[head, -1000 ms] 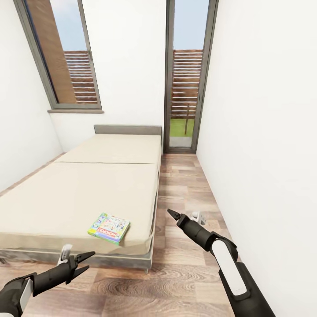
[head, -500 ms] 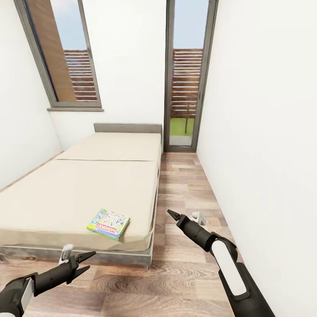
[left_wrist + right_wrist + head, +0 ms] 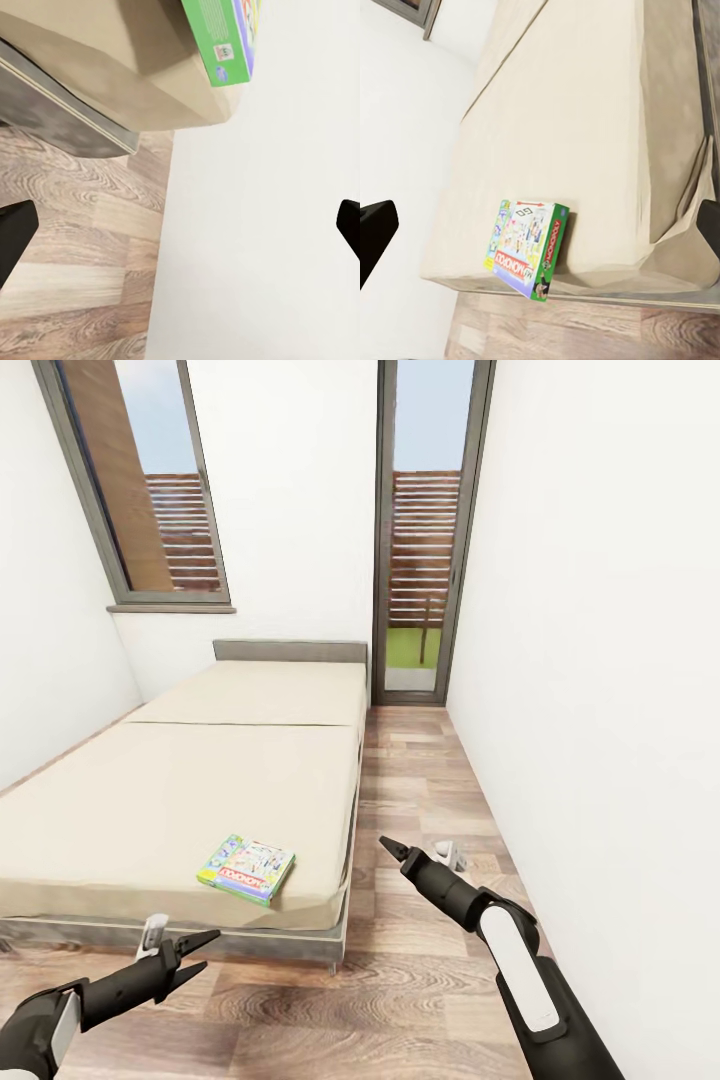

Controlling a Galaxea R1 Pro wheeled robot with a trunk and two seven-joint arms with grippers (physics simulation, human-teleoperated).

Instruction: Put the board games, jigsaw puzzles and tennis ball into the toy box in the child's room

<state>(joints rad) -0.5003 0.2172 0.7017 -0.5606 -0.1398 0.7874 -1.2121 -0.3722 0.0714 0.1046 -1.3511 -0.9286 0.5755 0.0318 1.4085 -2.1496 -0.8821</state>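
Note:
One board game (image 3: 247, 868), a flat green-edged box with a busy white cover, lies on the beige mattress of the bed (image 3: 200, 780) near its foot corner. It also appears in the right wrist view (image 3: 526, 247) and partly in the left wrist view (image 3: 223, 37). My left gripper (image 3: 208, 950) hovers open over the floor in front of the bed's foot, below the box. My right gripper (image 3: 386, 845) hangs over the floor beside the bed, to the right of the box. Its fingertips (image 3: 375, 232) stand wide apart, open and empty.
A wood-floor aisle (image 3: 420, 790) runs between the bed and the white right wall (image 3: 600, 660) to a tall glass door (image 3: 425, 540). A window (image 3: 140, 480) sits in the far wall, left of the door. The grey headboard (image 3: 290, 652) stands against the far wall.
The whole picture shifted slightly a second ago, so the camera moved; bed and box sit a little higher in view. Since half a second ago nothing has visibly changed.

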